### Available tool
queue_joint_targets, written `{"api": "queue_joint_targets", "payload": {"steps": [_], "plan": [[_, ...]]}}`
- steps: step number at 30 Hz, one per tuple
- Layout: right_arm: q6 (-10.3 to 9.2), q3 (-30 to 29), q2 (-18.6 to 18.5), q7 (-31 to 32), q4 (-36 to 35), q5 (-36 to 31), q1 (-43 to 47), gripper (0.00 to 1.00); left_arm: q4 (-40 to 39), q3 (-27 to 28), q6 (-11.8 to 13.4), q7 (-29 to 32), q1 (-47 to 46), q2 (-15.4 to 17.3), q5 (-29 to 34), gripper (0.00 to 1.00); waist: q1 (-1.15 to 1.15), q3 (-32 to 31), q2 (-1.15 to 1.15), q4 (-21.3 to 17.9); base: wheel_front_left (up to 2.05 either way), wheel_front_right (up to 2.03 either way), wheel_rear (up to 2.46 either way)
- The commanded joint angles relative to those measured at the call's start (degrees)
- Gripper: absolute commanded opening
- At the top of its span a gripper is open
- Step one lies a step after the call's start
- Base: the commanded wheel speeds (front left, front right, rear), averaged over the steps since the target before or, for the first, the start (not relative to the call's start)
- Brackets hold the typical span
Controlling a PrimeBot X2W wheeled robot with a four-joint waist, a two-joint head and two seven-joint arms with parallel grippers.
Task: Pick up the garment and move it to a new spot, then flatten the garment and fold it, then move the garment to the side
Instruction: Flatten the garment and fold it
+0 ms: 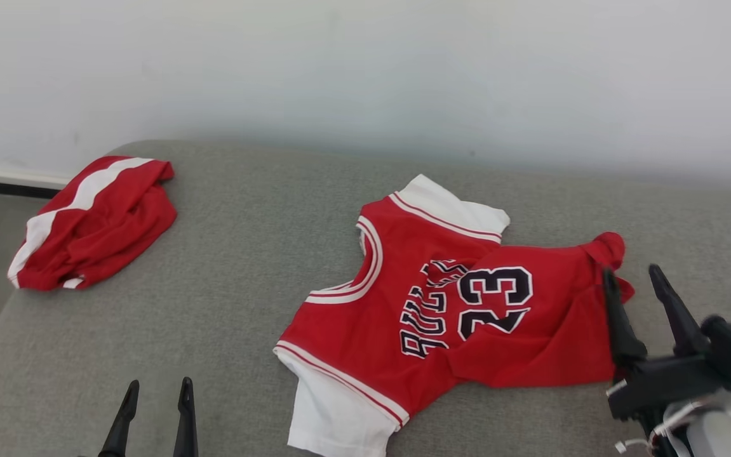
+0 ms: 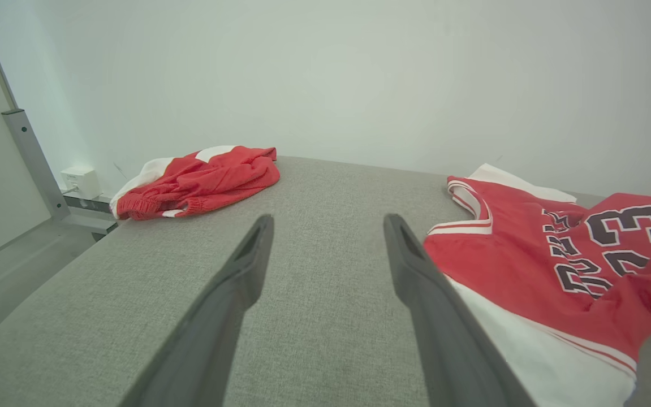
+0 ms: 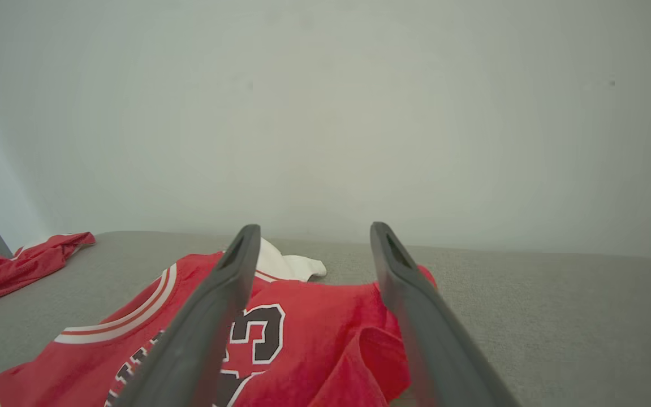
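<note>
Head view: red jersey [image 1: 441, 304], number 23, lies rumpled right of centre on the grey padded surface [image 1: 244, 254]; red-and-white shorts [image 1: 95, 222] far left. Left gripper [image 1: 157, 397] at lower left, fingers apart, empty. Right gripper [image 1: 632, 273] at the jersey's right edge, fingers apart.

Left wrist view: fingers spread over bare surface, jersey just beside.

Right wrist view: fingers spread above the jersey, gripping nothing.

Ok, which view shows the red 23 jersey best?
The head view: nearly the whole jersey shows, lettering readable. The left wrist view cuts off its hem; the right wrist view has the right end effector crossing it.
</note>
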Motion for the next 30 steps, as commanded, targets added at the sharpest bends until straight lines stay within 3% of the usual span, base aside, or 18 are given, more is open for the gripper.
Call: {"api": "queue_joint_targets", "payload": {"steps": [1,7,14,23,30], "plan": [[-0.13,-1.06,0.44,0.00,-1.61,-0.26,1.87,1.00,-0.19,0.06,0.06,-0.19,0.86,0.04,0.34,1.00,0.01,-0.84,0.00,-1.53,0.00,0.00,0.00],[-0.13,-5.45,3.10,-0.01,-9.18,-1.95,11.44,1.00,-1.04,0.05,0.06,-0.19,1.15,-0.03,0.92,1.00,0.01,-0.99,0.00,-3.02,0.00,0.00,0.00],[-0.13,-7.43,5.33,-0.01,-11.24,-4.16,17.94,1.00,-2.39,-0.53,0.06,-0.19,1.34,0.53,1.58,1.00,0.01,-0.97,0.00,-3.86,0.00,0.00,0.00],[-0.13,-7.86,5.15,-0.01,-8.44,-4.57,18.25,1.00,-2.39,-1.00,0.06,-0.19,1.14,1.35,1.69,1.00,0.01,-1.02,0.00,-3.67,0.00,0.00,0.00],[-0.13,-5.83,2.00,-0.02,0.12,-5.16,11.87,1.00,-2.03,-2.08,0.06,-0.19,0.38,1.20,1.13,1.00,0.01,0.04,0.00,-1.71,0.00,0.00,0.00]]}}
